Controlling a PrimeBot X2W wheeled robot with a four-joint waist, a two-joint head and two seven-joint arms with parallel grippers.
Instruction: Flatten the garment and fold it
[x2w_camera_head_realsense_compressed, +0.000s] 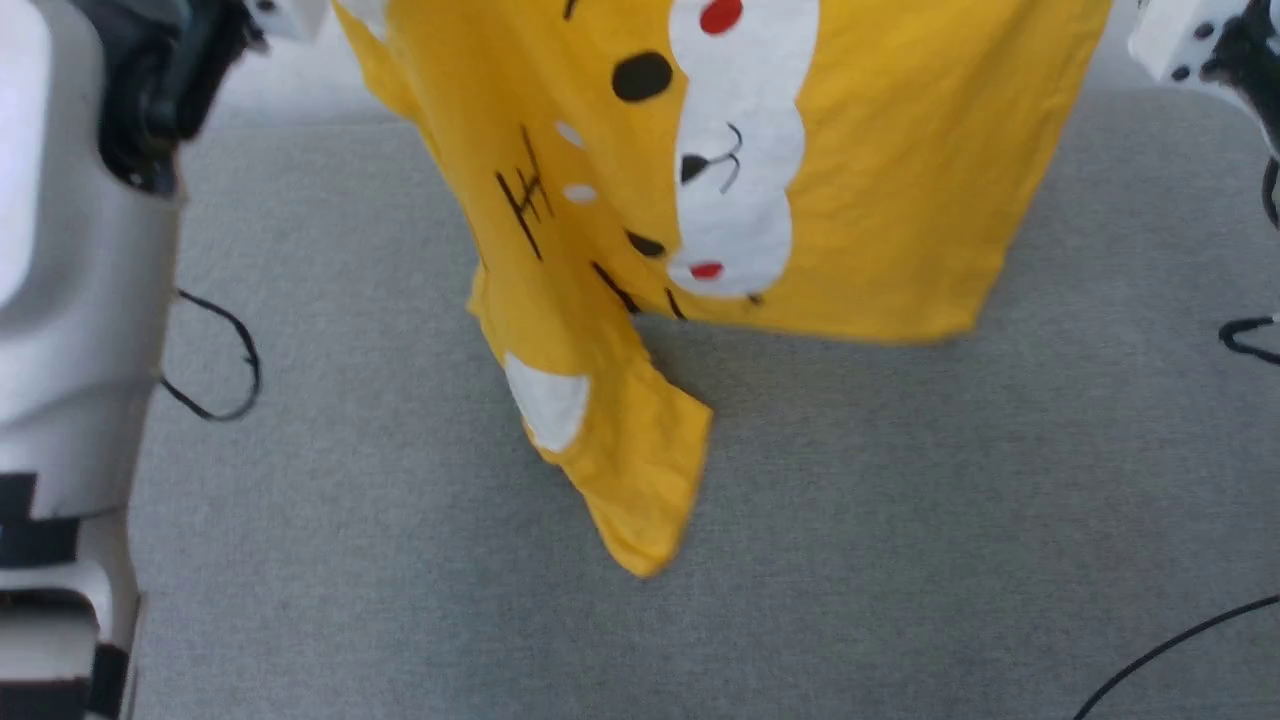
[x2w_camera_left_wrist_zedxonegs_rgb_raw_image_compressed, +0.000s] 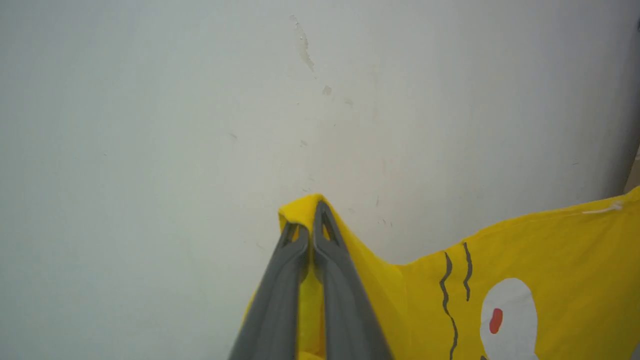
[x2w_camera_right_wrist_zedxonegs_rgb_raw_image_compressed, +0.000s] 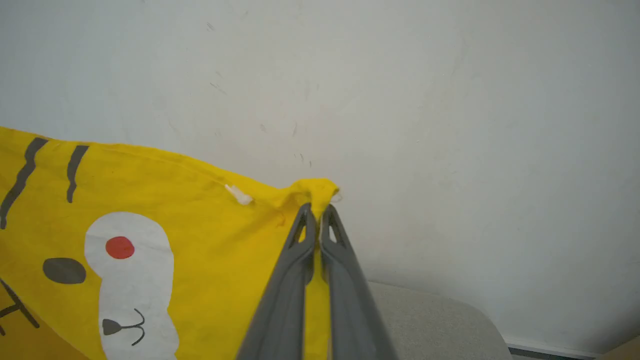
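The garment (x2w_camera_head_realsense_compressed: 900, 170), a bright yellow T-shirt with a white patch, red dots and black lines, hangs in the air above the grey surface (x2w_camera_head_realsense_compressed: 900, 520). One sleeve with a white patch (x2w_camera_head_realsense_compressed: 548, 400) droops down. In the left wrist view my left gripper (x2w_camera_left_wrist_zedxonegs_rgb_raw_image_compressed: 312, 220) is shut on a bunched corner of the garment (x2w_camera_left_wrist_zedxonegs_rgb_raw_image_compressed: 550, 260). The right wrist view has my right gripper (x2w_camera_right_wrist_zedxonegs_rgb_raw_image_compressed: 316, 215) shut on the opposite top corner of the garment (x2w_camera_right_wrist_zedxonegs_rgb_raw_image_compressed: 190, 210), near a small white tag (x2w_camera_right_wrist_zedxonegs_rgb_raw_image_compressed: 239, 195).
A pale wall (x2w_camera_left_wrist_zedxonegs_rgb_raw_image_compressed: 200, 100) stands behind the shirt. My left arm's pale casing (x2w_camera_head_realsense_compressed: 70, 300) fills the left edge of the head view, with a black cable loop (x2w_camera_head_realsense_compressed: 230, 370). More black cables (x2w_camera_head_realsense_compressed: 1250, 335) lie at the right edge.
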